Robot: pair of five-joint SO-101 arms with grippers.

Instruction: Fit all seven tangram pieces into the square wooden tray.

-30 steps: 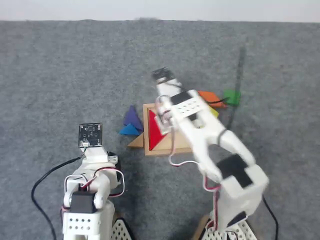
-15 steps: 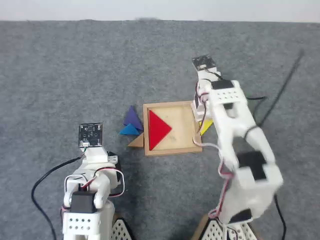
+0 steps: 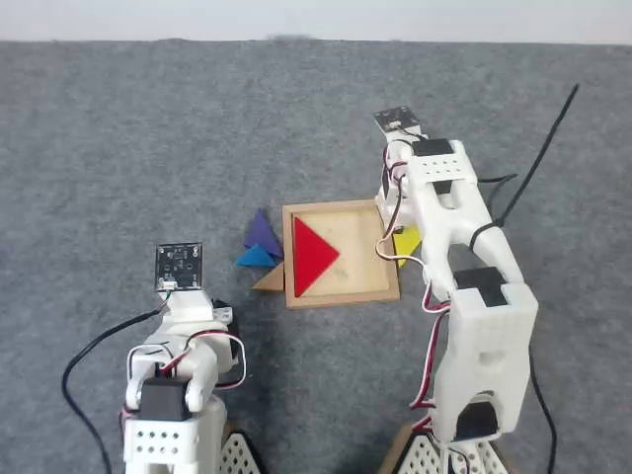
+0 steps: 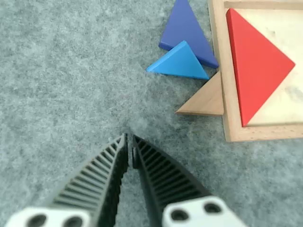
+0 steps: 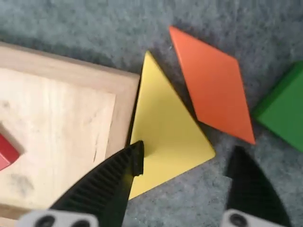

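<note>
The square wooden tray [image 3: 341, 292] lies mid-table with a red triangle [image 3: 311, 255] in its left half. Off its left edge sit a purple triangle [image 3: 262, 232], a blue triangle [image 3: 256, 257] and a tan wooden triangle [image 3: 270, 279]. My right gripper [image 5: 187, 158] is open over the yellow triangle [image 5: 163, 132], which leans against the tray's right rim [image 5: 124, 109]. An orange parallelogram [image 5: 210, 82] and a green piece [image 5: 284, 109] lie just beyond it. My left gripper [image 4: 130, 142] is shut and empty, above bare carpet short of the blue triangle [image 4: 180, 61].
Grey carpet [image 3: 148, 128] covers the whole table. The right arm [image 3: 449, 212] hides the pieces to the right of the tray in the high view. A black cable [image 3: 538, 148] runs off to the back right.
The right arm has swung from over the tray to its right edge, now above the yellow triangle. The left arm has stayed put.
</note>
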